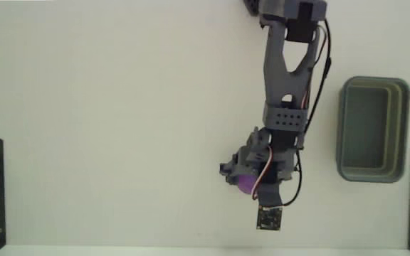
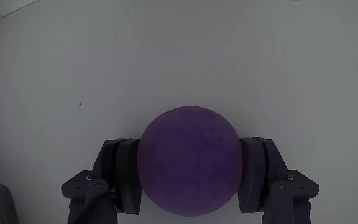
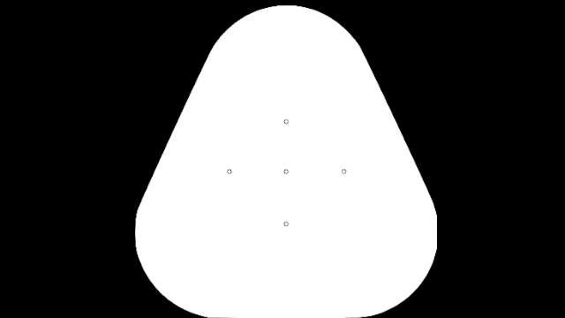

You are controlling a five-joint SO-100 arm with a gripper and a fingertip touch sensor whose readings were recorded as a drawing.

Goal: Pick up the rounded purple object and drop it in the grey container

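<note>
Grasp step: matte violet-purple ball on the white tabletop, clamped between both fingers of the dark grey hand (lift not evident); next, carry to the well-separated grey-green rectangular tub.

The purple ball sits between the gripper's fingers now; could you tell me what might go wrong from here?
1. The purple ball is round and held only at its two sides by the gripper, so it may slip out during the carry.
2. In the fixed view the grey container lies well to the right of the ball, apart from it; an early release would drop the ball on the table, where it could roll away.
</note>
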